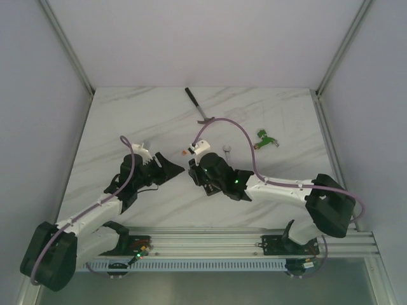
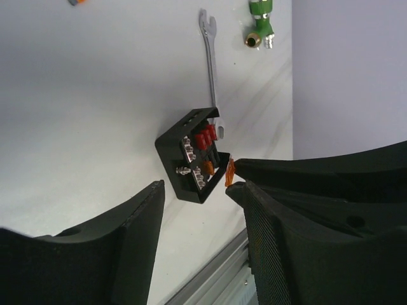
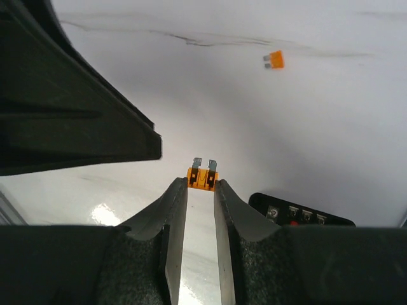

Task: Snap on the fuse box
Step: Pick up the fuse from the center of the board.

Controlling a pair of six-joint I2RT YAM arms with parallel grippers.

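Observation:
The fuse box is a small black open box with red fuses in rows, lying on the white table just ahead of my left gripper, which is open and empty. One edge of the box also shows in the right wrist view. My right gripper is shut on a small orange fuse, prongs pointing away, held in the air between the two grippers. In the top view both grippers, left and right, face each other at the table's middle, and the right one partly hides the box.
A loose orange fuse lies on the table nearby. A small silver wrench and a green connector lie beyond the box. A long dark-handled tool lies further back. A metal rail runs along the near edge.

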